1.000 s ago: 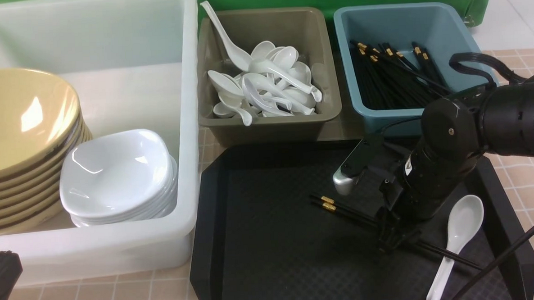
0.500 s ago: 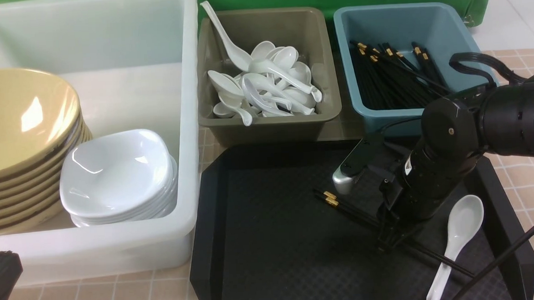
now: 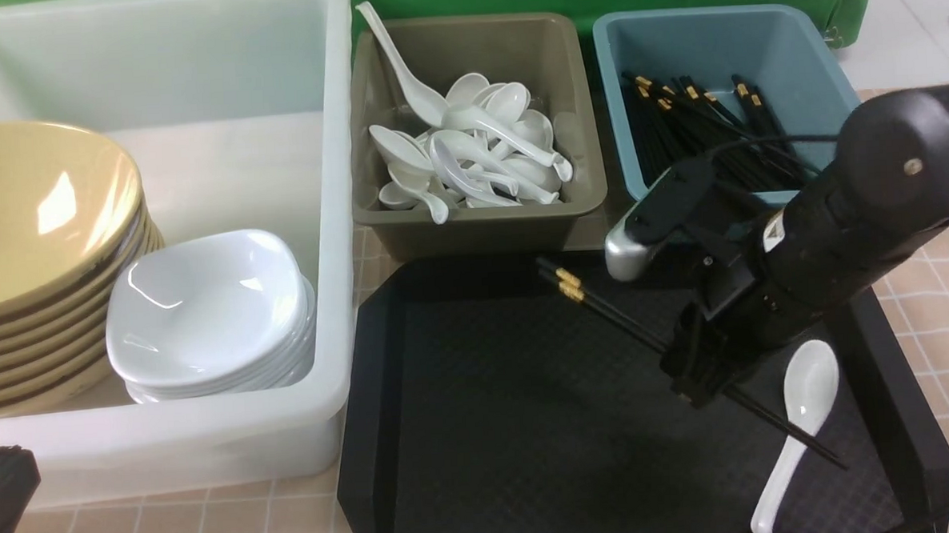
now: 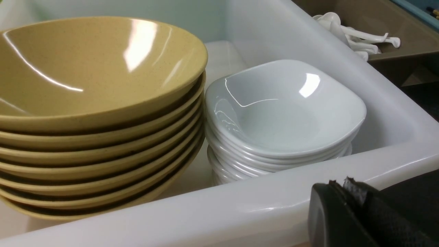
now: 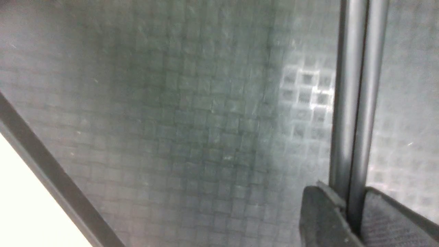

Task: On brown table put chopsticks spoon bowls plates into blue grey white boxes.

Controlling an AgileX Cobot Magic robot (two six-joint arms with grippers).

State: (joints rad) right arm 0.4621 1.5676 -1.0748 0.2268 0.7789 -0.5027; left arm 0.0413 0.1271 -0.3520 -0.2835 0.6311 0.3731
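Observation:
My right gripper (image 3: 700,381) is shut on a pair of black chopsticks (image 3: 613,312) and holds them slanted above the black tray, gold-banded ends toward the grey box (image 3: 480,218). The right wrist view shows both chopsticks (image 5: 353,103) pinched between the right gripper's (image 5: 353,206) pads. A white spoon (image 3: 801,412) lies on the tray, partly under the chopsticks' tips. Tan bowls (image 3: 33,238) and white plates (image 3: 212,310) sit stacked in the white box (image 3: 336,224). My left gripper (image 4: 337,187) is shut and empty, just outside that box's near wall.
The black tray (image 3: 489,426) lies on the brown table (image 3: 940,294) in front of the grey and blue boxes. The grey box holds several white spoons (image 3: 470,154). The blue box (image 3: 721,39) holds several black chopsticks (image 3: 701,136).
The right gripper closed on the chopsticks and lifted them off the tray, rising and moving back toward the boxes. The left arm has not moved.

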